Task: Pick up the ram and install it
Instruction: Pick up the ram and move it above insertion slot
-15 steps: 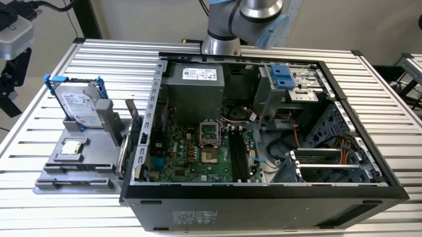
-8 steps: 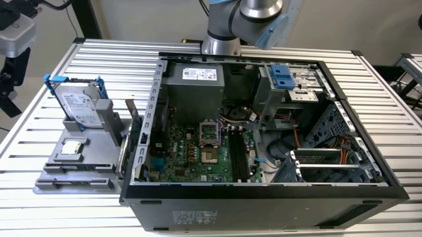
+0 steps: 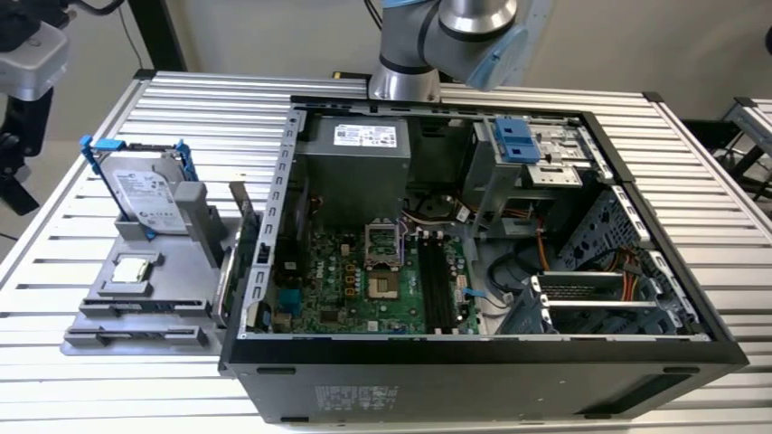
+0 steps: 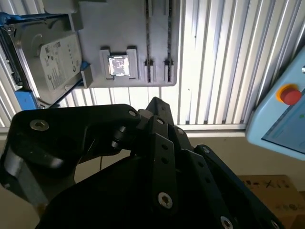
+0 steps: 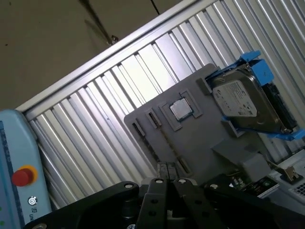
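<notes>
Your gripper (image 5: 167, 168) has its jaws closed. In the first wrist view the two pads (image 5: 162, 172) meet with nothing between them. In the second wrist view the gripper (image 4: 157, 104) shows side-on, its black links stacked over each other, so the pads are hidden there. It hangs apart from the tray (image 5: 205, 138); how high above it, you can't tell.

The ram (image 3: 139, 307) is hard to make out. In the exterior view it reads as a thin dark strip on edge in a long slot of the tray (image 3: 181, 280), at 6 o'clock from the chip (image 3: 133, 269). In both wrist views the tray's two long slots show dark lines, and you can't tell board from bare slot.

The tray sits on the table (image 3: 181, 108) at 9 o'clock from the case (image 3: 483, 353), just beside its wall. The drive (image 3: 145, 194) stands tilted at 12 o'clock from the chip. Its blue bracket (image 3: 94, 149) runs off the edge in both wrist views.

Inside the case, the board (image 3: 350, 280) carries black slots (image 3: 437, 285) at 3 o'clock from its socket (image 3: 386, 287). Whether anything sits in them is unclear.

The arm (image 3: 447, 32) rises at 12 o'clock from the case, cut off by the frame. A pendant (image 4: 286, 124) with a red button (image 4: 290, 95) is cut off too.
</notes>
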### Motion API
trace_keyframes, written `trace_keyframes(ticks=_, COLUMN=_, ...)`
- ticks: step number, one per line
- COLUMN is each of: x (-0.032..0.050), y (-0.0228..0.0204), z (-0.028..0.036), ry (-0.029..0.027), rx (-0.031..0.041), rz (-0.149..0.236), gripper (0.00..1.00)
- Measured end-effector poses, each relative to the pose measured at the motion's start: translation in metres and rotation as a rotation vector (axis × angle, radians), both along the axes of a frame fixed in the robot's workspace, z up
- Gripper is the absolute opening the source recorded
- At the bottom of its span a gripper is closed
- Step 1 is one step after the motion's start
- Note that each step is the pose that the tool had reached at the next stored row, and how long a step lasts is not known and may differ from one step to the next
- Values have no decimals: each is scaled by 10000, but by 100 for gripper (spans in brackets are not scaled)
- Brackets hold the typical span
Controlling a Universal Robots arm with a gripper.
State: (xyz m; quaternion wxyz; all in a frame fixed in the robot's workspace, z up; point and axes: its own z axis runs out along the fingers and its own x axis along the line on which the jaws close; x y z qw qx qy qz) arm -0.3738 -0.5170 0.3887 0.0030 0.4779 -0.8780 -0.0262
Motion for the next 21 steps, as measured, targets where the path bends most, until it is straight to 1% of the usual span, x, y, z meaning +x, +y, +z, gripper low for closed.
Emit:
trace_keyframes(ticks=5, x=0, y=0, z=0, ry=0, rx=0, rz=510, gripper=0)
trace_keyframes(ticks=9, x=0, y=0, z=0, ry=-1, rx=0, rz=1190, gripper=0)
trace_keyframes(ticks=11, x=1, y=0, z=0, ry=-12, rx=-1, rz=1508, gripper=0)
trace_keyframes(ticks=12, x=1, y=0, z=0, ry=-35, rx=-4, rz=1648, gripper=0)
trace_keyframes(ticks=14, x=0, y=1, z=0, ry=-108, rx=-9, rz=1915, gripper=0)
trace_keyframes(ticks=17, x=1, y=0, z=-3, ry=-264, rx=-22, rz=2305, gripper=0)
trace_keyframes(ticks=19, x=1, y=0, z=-9, ry=-318, rx=-23, rz=2617, gripper=0)
trace_keyframes(ticks=21, x=0, y=1, z=-17, ry=-350, rx=-22, rz=2972, gripper=0)
